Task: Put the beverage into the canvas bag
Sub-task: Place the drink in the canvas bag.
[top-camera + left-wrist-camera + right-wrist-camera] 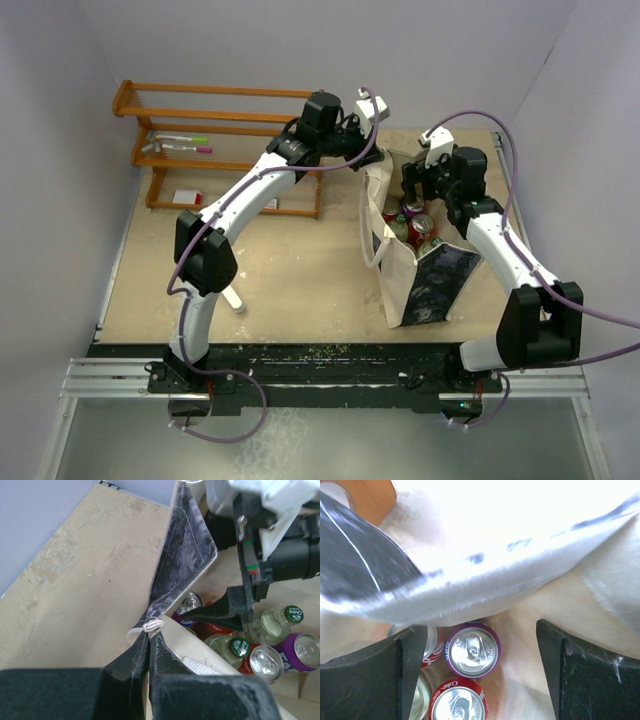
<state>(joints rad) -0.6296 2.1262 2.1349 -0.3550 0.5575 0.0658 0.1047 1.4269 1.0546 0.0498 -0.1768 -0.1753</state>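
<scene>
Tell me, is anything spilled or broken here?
Nothing looks spilled or broken. The cans stand top-up inside the bag. Only the bag's rim looks crooked, because the left fingers pinch it to one side.

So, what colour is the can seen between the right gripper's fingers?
Purple can, silver top; right wrist view shows it best.

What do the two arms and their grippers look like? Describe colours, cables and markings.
The left arm and right arm have white link shells with black joint housings. A purple cable loops along each. The left gripper and right gripper carry black wedge-shaped fingers, scuffed pale; the right one shows small red and green marks.
</scene>
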